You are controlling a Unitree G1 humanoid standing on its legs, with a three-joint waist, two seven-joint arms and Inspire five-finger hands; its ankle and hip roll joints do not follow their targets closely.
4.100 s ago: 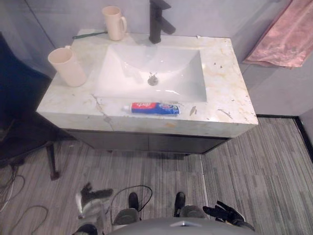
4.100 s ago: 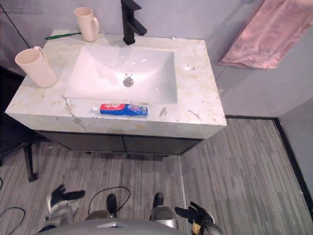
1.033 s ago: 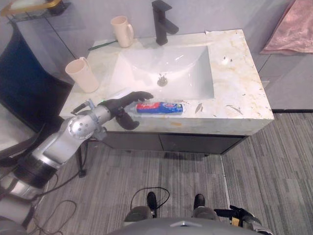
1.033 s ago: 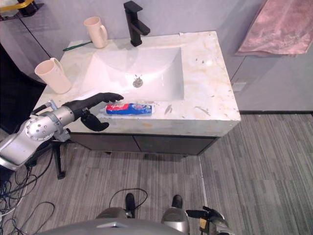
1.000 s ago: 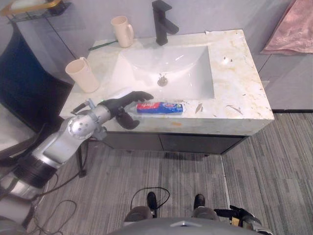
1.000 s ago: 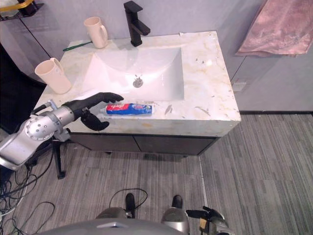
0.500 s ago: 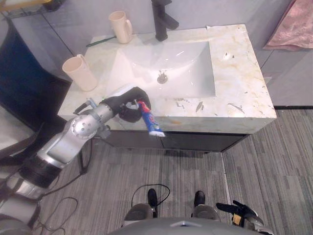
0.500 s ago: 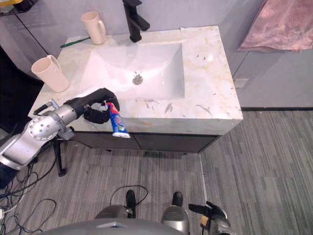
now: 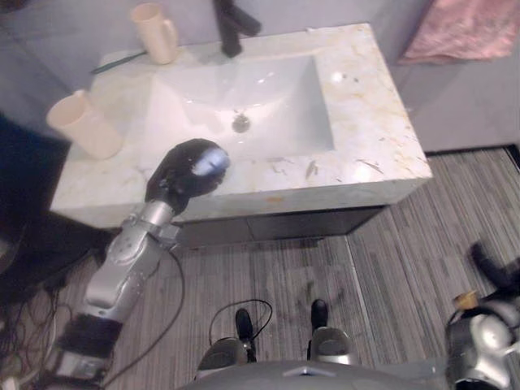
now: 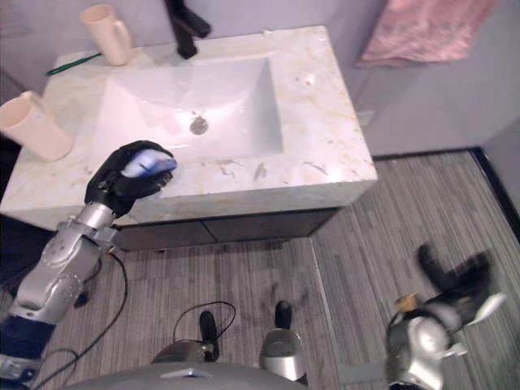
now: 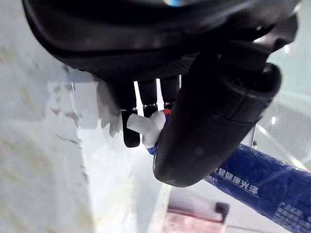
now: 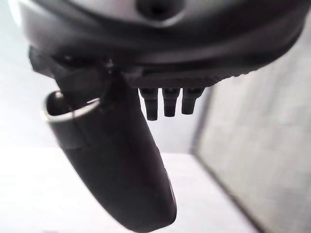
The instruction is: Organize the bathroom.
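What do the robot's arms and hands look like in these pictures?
Both arms are silver-grey metal with rounded joint housings. The left hand is dark black, with thick fingers and a bulky thumb in its wrist view. The right hand is equally dark, above a silver wrist bearing a small yellowish fitting.

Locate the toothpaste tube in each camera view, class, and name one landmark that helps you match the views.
Left eye view: toothpaste tube in the left hand, at the counter's front edge.
Right eye view: in that hand, same spot.
Left wrist view: blue tube beyond the thumb.
Right wrist view: not in it.
Shared landmark: the sink drain.
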